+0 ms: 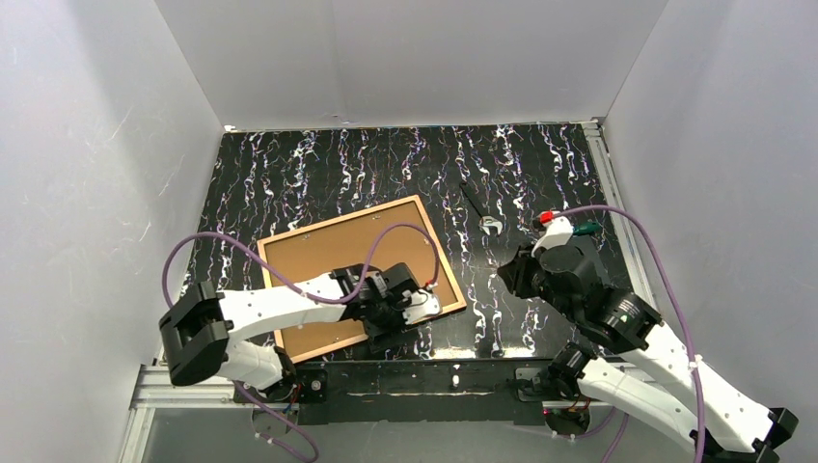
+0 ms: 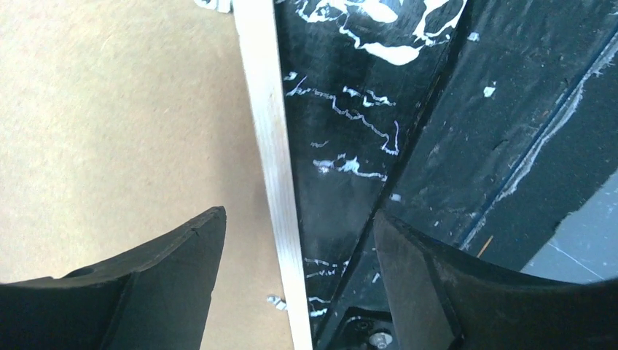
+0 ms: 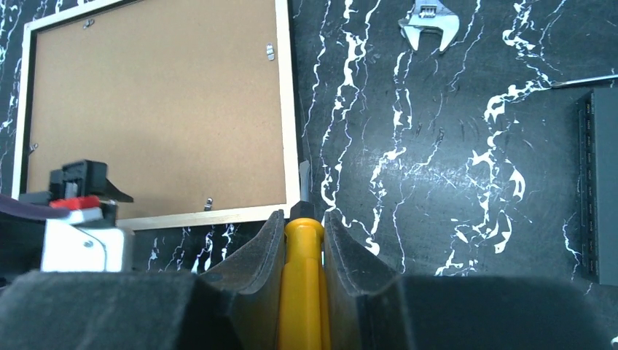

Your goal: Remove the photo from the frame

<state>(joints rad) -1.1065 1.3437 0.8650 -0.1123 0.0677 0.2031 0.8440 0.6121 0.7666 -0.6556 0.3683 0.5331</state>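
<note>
Brown fibreboard back of the photo faces up inside the frame, lying toward the desk's near-left corner. The left gripper gapes astride the frame's border; the right gripper clamps a yellow screwdriver

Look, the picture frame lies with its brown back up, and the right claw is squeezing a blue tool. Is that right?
Not quite. The tool squeezed in the right claw is yellow, not blue, as the right wrist view shows. The frame does lie brown back up.
</note>
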